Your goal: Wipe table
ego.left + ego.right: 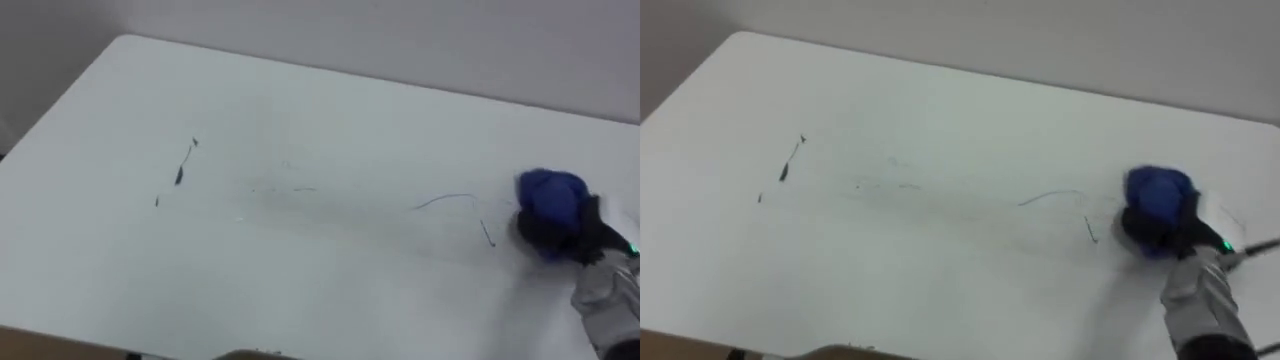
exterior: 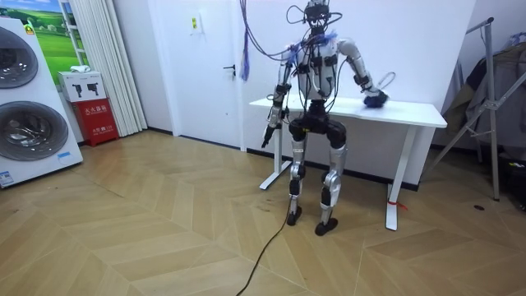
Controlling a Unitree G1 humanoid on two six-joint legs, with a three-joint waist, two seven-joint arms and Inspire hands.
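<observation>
A white table (image 1: 330, 285) lies before me. Toward its right side, my right hand (image 1: 568, 238) is shut on a bunched blue cloth (image 1: 552, 196) that rests on the tabletop. Just left of the cloth are a thin curved pen line (image 1: 446, 199) and a short dark tick (image 1: 487, 236). Farther left are darker smudged marks (image 1: 182, 170), and faint traces show between them. In the room view I stand at the table's near side with the cloth (image 2: 376, 99) at the room view's right, and my left hand (image 2: 268, 136) hangs down by my side.
The table's far edge (image 1: 400, 80) runs along a pale wall. In the room view, washing machines (image 2: 25, 107) and a red box (image 2: 97, 119) stand at the room view's left, a door (image 2: 209, 66) is behind, and a tripod stand (image 2: 491, 107) is at its right.
</observation>
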